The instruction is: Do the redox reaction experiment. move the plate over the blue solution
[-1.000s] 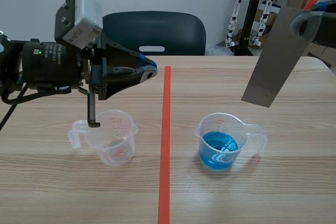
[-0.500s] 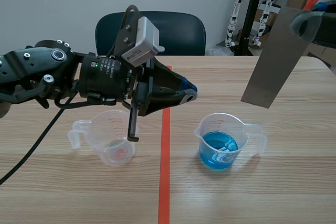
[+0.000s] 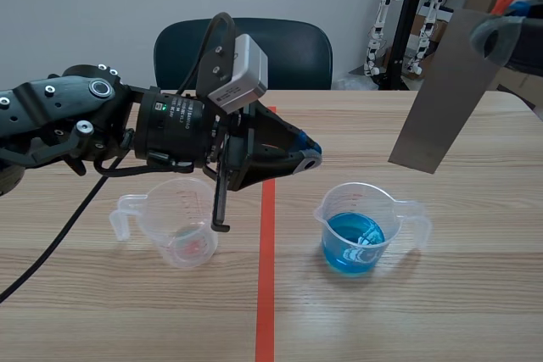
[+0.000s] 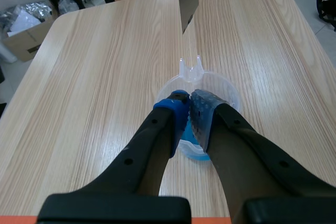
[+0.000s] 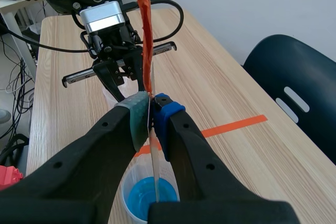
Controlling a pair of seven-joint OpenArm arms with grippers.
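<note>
1. The plate [image 3: 445, 95] is a thin, flat grey metal sheet that hangs in the air, tilted, with its lower end pointing down toward the cup [image 3: 356, 231] of blue solution [image 3: 353, 239]. It is well clear of the liquid. The scene view shows it high and off to the cup's right. The right wrist view lines its lower end up with the blue liquid.
2. It looks stiff and light, so it should not sag. Its smooth faces are probably slippery, and a sheet this long can swing or twist if it is pinched at only one spot.
3. The best place to hold it seems to be the upper end, flat across both faces. That leaves the whole lower part free to go over the solution.
4. The right tool [image 5: 151, 103] already grips it this way. Its two pads are pressed against opposite faces near the top, and the plate shows edge-on between them.
5. The cup is clear plastic and looks light, so a knock from the plate's edge could tip it and spill the solution.
6. The left tool [image 4: 186, 100] holds nothing, and its pads meet. It hovers just above the near side of the cup, between that cup and an empty cup [image 3: 178, 226].
7. Both cups stand on the wooden tabletop [image 3: 441, 311], one on each side of a red tape line [image 3: 266, 286].
</note>
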